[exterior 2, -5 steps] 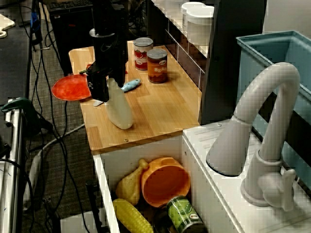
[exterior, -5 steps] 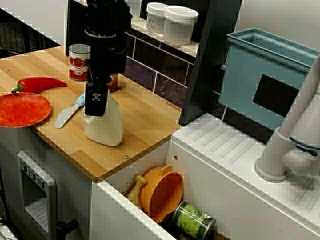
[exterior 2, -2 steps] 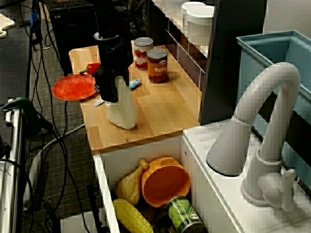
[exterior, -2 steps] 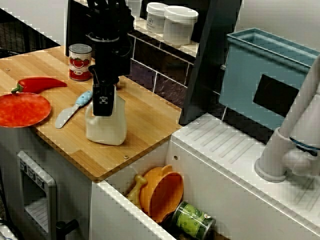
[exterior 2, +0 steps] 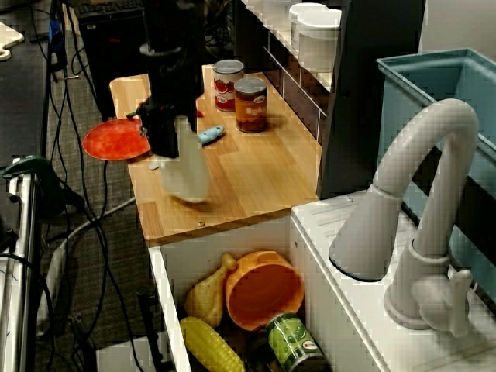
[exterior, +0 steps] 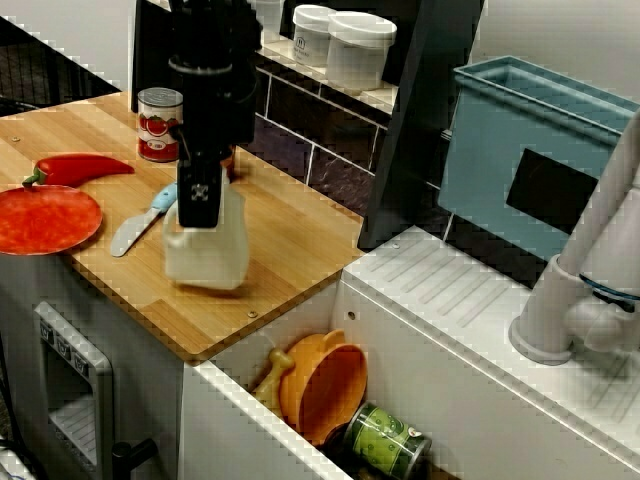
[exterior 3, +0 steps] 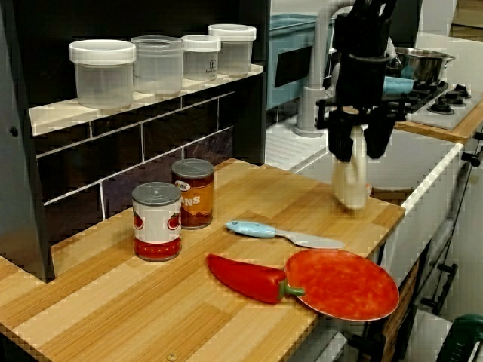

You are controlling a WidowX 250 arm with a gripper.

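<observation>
Jaws clamped on the neck of the white jug [exterior: 205, 258], one finger on each side of its top; the gripper [exterior: 199, 205] points straight down. The jug hangs upright over the wooden counter [exterior: 290, 240], near the sink-side edge. Its base is motion-blurred in all three views, so can't tell whether it touches the wood or sits just off it. Close by on the plate side lies the blue-handled knife [exterior 3: 283, 234], clear of the jug in the view from the counter's far end. Further out, the red pepper [exterior 3: 245, 277] has its stem end at the rim of the red plate [exterior 3: 343, 285]. By the tiled back wall the tomato can [exterior 3: 157, 221] and the brown-label can [exterior 3: 193, 193] stand side by side, well apart from the jug. Next to the counter, the sink basin [exterior 2: 232, 236] holds an orange bowl [exterior: 330, 385], a green can [exterior: 390, 440] on its side, a toy drumstick [exterior 2: 208, 294] and a corn cob [exterior 2: 211, 345].
</observation>
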